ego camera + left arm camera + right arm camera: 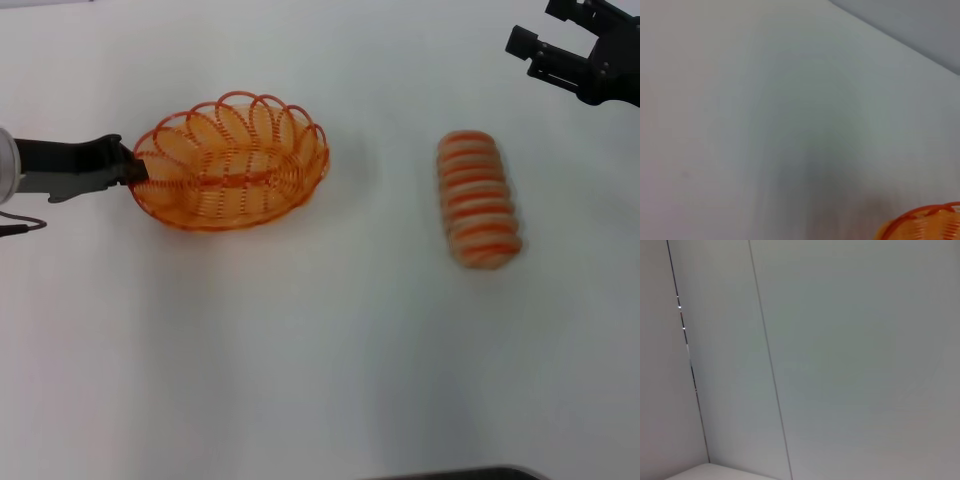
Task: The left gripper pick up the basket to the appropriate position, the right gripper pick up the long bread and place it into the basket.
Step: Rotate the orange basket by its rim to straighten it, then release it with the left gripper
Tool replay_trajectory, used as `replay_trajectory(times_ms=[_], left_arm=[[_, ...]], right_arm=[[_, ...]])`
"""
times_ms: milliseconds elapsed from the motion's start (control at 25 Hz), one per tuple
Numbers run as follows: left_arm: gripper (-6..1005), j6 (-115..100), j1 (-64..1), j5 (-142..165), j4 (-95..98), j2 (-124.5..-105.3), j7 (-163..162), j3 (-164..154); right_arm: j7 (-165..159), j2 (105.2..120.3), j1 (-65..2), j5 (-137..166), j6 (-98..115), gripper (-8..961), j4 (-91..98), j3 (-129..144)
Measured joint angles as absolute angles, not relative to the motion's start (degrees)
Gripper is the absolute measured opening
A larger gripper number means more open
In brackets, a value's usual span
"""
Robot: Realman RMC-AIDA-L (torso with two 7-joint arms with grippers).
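Note:
The orange wire basket [312, 160] sits on the white table, left of centre in the head view. My left gripper [136, 168] reaches in from the left and is closed on the basket's left rim. A piece of the basket's rim shows in the left wrist view [927, 222]. The long bread [478, 200], striped orange and cream, lies on the table to the right, well apart from the basket. My right gripper [541, 28] hangs open and empty at the far right, beyond the bread and clear of it.
A thin dark cable [20, 226] lies at the table's left edge below the left arm. A dark object's edge [460, 473] shows at the near edge. The right wrist view shows grey wall panels [840, 360].

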State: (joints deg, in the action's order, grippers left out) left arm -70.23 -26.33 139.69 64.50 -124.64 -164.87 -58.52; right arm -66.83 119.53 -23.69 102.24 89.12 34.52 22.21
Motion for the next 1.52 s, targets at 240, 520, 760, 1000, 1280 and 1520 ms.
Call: replay_trajectory(times_ms=[240,520,760,1000,1280,1520], left_arm=[[64,-69.19,-25.95,139.55,64.5,-124.63,-164.9,-58.54],[64,-67.83,-24.91,138.67,64.12,-124.62,-164.94,-58.53],[64,-67.51,-24.46,138.25,64.1,-124.62,-164.96,-58.53],[63,-67.59,-24.27,138.24,64.32,-124.62,-164.74,-59.12],[70,-67.4,-23.97,138.28,65.04,-124.63,-164.57,-59.95],[164,-67.33,-23.38,138.23,65.87,-124.63,-164.58,-59.89]], right_arm=[[-66.06,119.52,-23.88,102.12,89.12,872,34.08,22.45],[-65.42,119.53,-24.33,102.12,89.12,872,33.41,22.19],[-65.3,119.53,-24.62,102.12,89.08,872,33.2,22.37],[-65.3,119.53,-24.78,102.12,88.99,872,32.77,22.41],[-65.3,119.53,-24.95,102.13,88.71,872,32.73,22.6],[-65.3,119.53,-25.03,102.13,88.65,872,32.63,22.75]])
